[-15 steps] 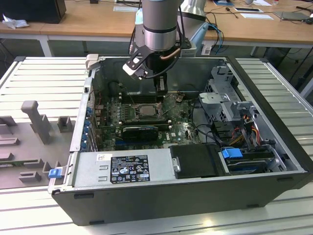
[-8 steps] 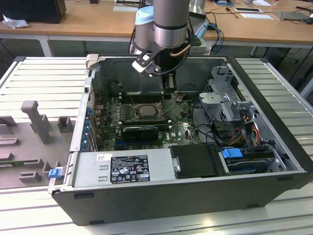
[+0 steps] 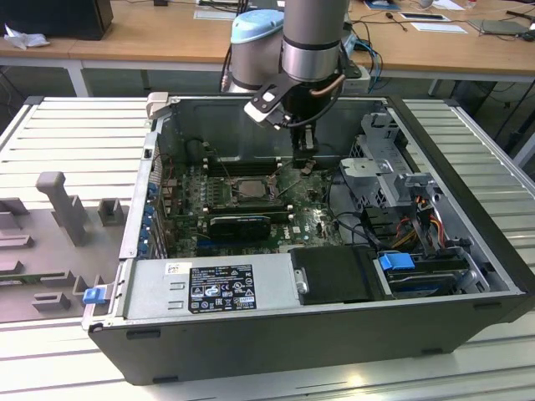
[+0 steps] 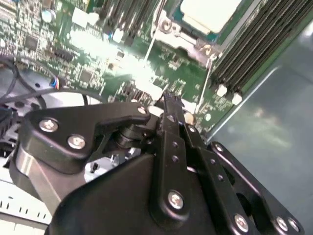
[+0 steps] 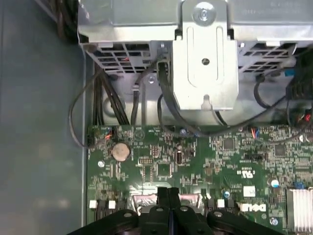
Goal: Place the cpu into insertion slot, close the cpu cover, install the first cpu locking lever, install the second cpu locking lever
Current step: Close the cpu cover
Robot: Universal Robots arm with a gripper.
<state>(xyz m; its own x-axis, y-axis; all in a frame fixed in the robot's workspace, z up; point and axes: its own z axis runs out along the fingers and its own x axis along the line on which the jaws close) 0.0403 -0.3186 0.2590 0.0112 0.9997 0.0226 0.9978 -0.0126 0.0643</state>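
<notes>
The cpu shows its pale silvery top, lying flat in the insertion slot on the green motherboard. A silvery frame, the cpu cover, lies around the chip's edge; I cannot tell whether it is latched. A thin metal lever slants up beside the slot, on the side towards the exterior view's right. My gripper hangs just beyond that side of the slot, low over the board. Its black fingers are pressed together, and nothing shows between them. In the first wrist view the gripper sits over a pale metal edge.
Long black memory slots run beside the socket. A grey drive cage with looping black cables stands to the right of the gripper in the exterior view. The case walls enclose the board, and a black card lies in front of the socket.
</notes>
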